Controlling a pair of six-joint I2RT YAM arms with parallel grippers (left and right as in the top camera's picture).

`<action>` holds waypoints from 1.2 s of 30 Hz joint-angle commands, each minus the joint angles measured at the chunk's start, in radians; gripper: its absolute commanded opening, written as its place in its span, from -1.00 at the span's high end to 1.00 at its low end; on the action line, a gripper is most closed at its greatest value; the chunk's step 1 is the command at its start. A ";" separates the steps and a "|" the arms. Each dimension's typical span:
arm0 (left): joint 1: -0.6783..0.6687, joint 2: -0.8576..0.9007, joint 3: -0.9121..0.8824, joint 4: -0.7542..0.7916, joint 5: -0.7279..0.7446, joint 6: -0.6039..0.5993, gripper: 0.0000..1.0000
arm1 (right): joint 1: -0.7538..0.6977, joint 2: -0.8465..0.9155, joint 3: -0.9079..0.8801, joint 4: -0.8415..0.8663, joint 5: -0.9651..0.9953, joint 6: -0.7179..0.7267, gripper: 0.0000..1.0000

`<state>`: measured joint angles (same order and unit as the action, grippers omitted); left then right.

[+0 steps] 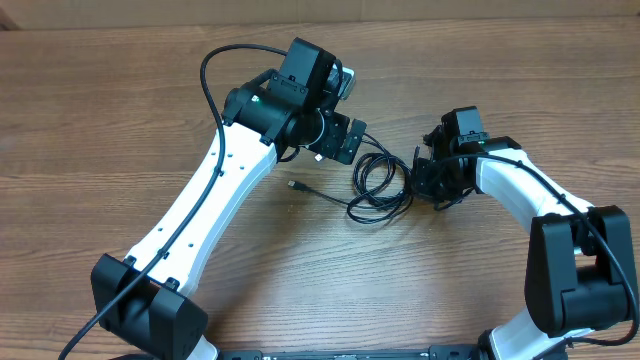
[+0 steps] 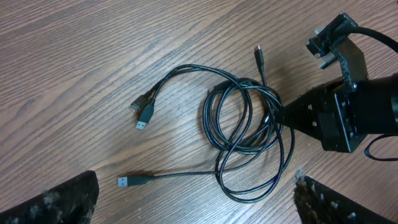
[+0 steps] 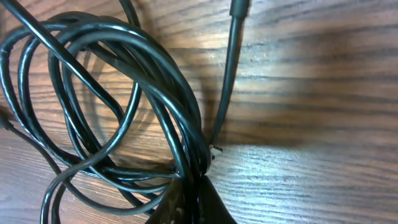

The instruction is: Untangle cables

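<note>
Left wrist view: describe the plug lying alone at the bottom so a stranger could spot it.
On the wooden table, find the coiled black cables. One cord runs left from the coil's lower edge to a silver-tipped plug. It lies alone, unlike the two plugs paired above it.

Robotics lab test station, indicated by two white-and-black robot arms (image 1: 215, 190) mounted at a plain wood-grain bench (image 1: 80, 100), black wiring (image 1: 205, 80) routed along them
</note>
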<state>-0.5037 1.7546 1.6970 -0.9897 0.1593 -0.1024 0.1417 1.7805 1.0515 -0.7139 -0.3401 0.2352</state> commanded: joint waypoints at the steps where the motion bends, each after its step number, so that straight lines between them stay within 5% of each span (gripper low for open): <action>1: 0.000 -0.026 0.009 -0.001 -0.010 -0.010 -1.00 | -0.003 0.000 -0.001 -0.017 -0.002 -0.003 0.92; 18: 0.000 -0.026 0.009 -0.001 -0.010 -0.010 -1.00 | -0.005 -0.107 0.194 -0.263 0.050 -0.061 0.92; 36: 0.000 -0.026 0.009 -0.001 -0.010 -0.010 -1.00 | -0.005 -0.485 0.195 -0.240 -0.188 -0.219 0.92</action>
<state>-0.5037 1.7546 1.6970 -0.9920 0.1593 -0.1024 0.1390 1.3266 1.2110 -0.9661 -0.4389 0.0456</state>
